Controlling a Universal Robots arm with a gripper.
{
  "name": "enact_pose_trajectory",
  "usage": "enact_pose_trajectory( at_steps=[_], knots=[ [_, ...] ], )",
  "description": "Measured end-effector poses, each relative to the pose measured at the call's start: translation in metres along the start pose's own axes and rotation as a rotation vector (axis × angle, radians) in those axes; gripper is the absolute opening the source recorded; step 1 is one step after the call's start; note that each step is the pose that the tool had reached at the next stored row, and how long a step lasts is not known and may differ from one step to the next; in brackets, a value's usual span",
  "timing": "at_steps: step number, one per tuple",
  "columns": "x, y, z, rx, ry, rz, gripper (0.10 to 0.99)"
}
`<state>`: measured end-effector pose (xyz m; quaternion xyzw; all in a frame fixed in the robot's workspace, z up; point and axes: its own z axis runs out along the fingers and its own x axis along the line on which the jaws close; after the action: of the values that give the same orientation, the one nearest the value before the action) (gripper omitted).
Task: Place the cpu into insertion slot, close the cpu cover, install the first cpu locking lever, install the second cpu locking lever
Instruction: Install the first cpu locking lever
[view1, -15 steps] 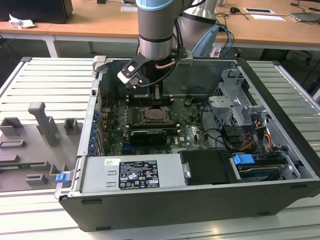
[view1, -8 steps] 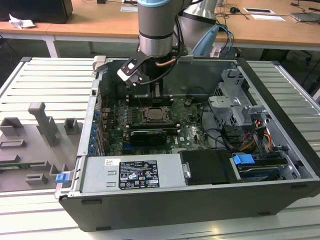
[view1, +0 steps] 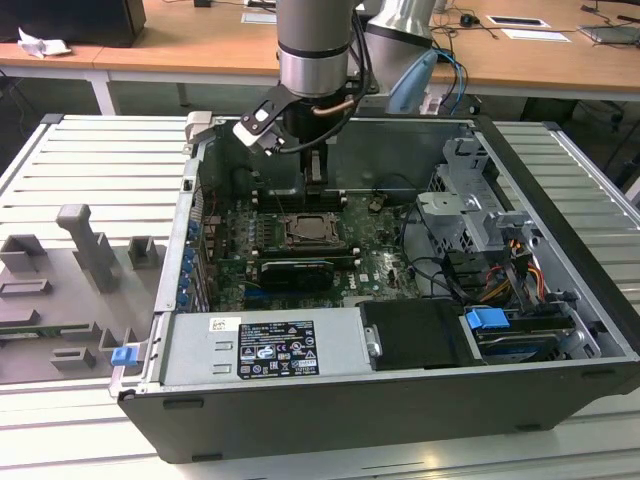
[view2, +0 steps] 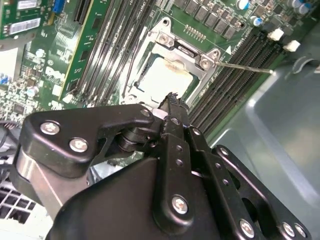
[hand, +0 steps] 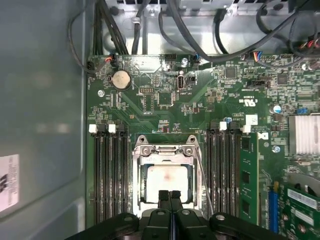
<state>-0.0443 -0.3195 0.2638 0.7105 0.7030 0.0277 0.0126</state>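
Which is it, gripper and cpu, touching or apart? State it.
Apart. In the first wrist view the gripper overlaps the edge of the cpu, but the exterior view shows a gap.

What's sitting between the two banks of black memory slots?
The cpu, lying flat inside the frame of the silvery cpu cover; the first wrist view shows it.

The cpu (hand: 167, 181) lies in the insertion slot (hand: 139, 199), the cpu cover (hand: 165, 150) down over it. Memory slots (hand: 107, 175) flank the slot; the gripper (hand: 170, 196) hangs above.
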Motion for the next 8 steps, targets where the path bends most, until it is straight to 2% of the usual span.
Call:
enact_pose_trajectory(
  at_steps=[3,8],
  knots=[
    [0.0001,0.0002,-0.0028,0.0,0.0003,-0.009,0.106],
    [0.0001,0.0002,-0.0029,0.003,0.0066,-0.125,0.106]
  ],
)
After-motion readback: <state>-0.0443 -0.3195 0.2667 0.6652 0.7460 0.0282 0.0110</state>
